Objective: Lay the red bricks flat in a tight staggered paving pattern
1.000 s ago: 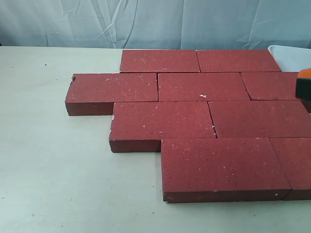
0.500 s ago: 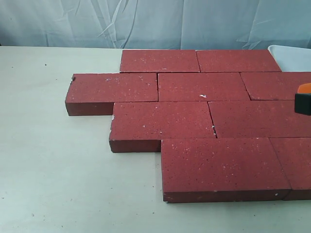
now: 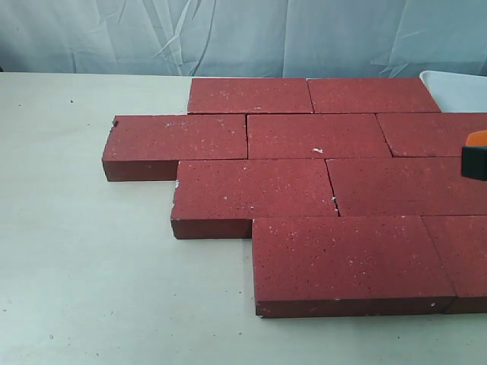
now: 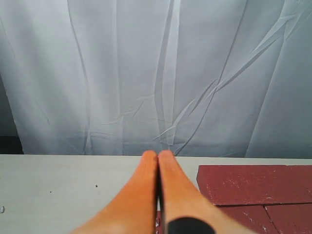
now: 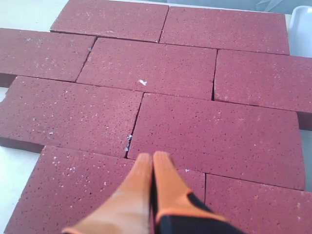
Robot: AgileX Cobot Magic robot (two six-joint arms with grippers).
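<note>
The red bricks (image 3: 319,175) lie flat on the table in four staggered rows, edges touching with thin seams. In the right wrist view the same red bricks (image 5: 146,66) fill the frame. My right gripper (image 5: 153,157) hovers over the nearest rows, its orange fingers pressed together with nothing between them. In the exterior view only a piece of the right gripper (image 3: 476,152) shows at the right edge. My left gripper (image 4: 157,155) is shut and empty. It is raised over the bare table beside the red bricks (image 4: 253,183) and is out of the exterior view.
A white tray (image 3: 455,87) sits at the back right corner, touching the far brick row. A pale wrinkled curtain (image 3: 228,34) hangs behind the table. Bare table surface (image 3: 76,266) extends to the left of and in front of the bricks.
The visible part of my right gripper has dropped slightly at the right edge of the exterior view, then stayed still. The bricks have not moved.
</note>
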